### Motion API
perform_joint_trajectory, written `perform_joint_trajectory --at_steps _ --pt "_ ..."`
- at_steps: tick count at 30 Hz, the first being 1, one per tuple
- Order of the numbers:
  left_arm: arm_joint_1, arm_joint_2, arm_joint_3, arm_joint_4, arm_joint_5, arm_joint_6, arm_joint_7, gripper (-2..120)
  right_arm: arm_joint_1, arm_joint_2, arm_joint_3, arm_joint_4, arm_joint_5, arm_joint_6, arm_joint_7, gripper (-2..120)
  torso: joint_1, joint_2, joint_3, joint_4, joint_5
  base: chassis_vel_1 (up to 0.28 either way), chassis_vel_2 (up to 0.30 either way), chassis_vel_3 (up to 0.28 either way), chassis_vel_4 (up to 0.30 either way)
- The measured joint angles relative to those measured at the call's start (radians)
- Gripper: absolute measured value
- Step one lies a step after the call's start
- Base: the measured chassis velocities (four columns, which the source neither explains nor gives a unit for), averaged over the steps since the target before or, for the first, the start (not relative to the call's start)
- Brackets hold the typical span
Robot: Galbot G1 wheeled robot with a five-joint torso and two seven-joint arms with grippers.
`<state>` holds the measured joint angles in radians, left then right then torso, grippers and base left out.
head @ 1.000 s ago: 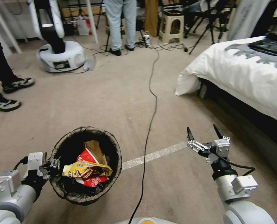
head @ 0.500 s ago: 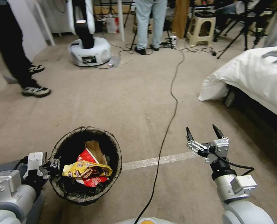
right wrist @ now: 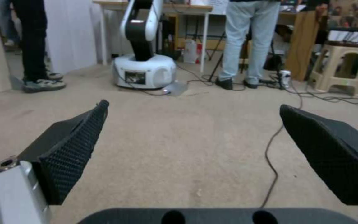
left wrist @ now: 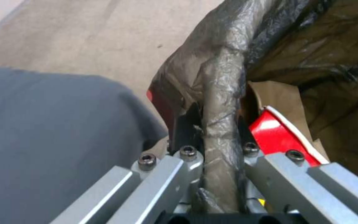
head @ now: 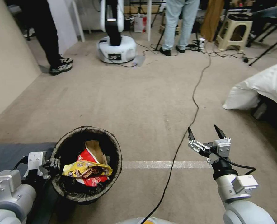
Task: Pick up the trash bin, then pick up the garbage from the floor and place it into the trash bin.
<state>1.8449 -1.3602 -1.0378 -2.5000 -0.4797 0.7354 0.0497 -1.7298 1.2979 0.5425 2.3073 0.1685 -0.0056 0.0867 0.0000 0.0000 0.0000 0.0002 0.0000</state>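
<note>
Trash bin point(head: 65, 186) held off the carpet at lower left, garbage point(head: 87, 169) piled inside it, its bag-lined rim clamped by the left gripper point(left wrist: 220, 124), right gripper point(head: 206, 134) held spread wide over bare carpet beside a black cable point(head: 194, 102).

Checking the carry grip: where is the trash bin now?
Head view, lower left: the round black-lined trash bin, wrappers inside, hangs by its rim from the left end effector, beside a grey mat.

The right end effector point(right wrist: 193, 155) hangs over beige carpeted floor point(right wrist: 187, 146), its black textured fingers point(right wrist: 71, 149) spread wide; a thin black cable point(right wrist: 270, 161) runs between them.
</note>
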Motion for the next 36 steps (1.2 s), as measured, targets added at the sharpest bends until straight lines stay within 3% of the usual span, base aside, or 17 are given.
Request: perform_joint_trajectory --at_steps 15,26,36 --pt "-0.005 0.031 0.020 0.000 -0.014 0.000 -0.002 1 0.014 -0.006 -0.014 -0.004 0.013 -0.025 0.015 100 0.000 0.000 0.000 -0.0002 0.0000 0.009 0.012 0.005 0.004" --pt "-0.030 0.096 0.069 0.000 -0.055 0.000 -0.011 1 0.027 -0.005 -0.044 -0.019 0.019 -0.047 0.059 100 0.000 0.000 0.000 -0.0002 0.0000 0.000 0.000 0.000 0.000" --pt "-0.078 0.164 0.167 0.000 -0.080 0.000 -0.037 1 0.029 0.010 -0.069 -0.019 0.009 -0.079 0.084 100 0.000 0.000 0.000 -0.0002 0.0000 0.000 0.000 0.000 0.000"
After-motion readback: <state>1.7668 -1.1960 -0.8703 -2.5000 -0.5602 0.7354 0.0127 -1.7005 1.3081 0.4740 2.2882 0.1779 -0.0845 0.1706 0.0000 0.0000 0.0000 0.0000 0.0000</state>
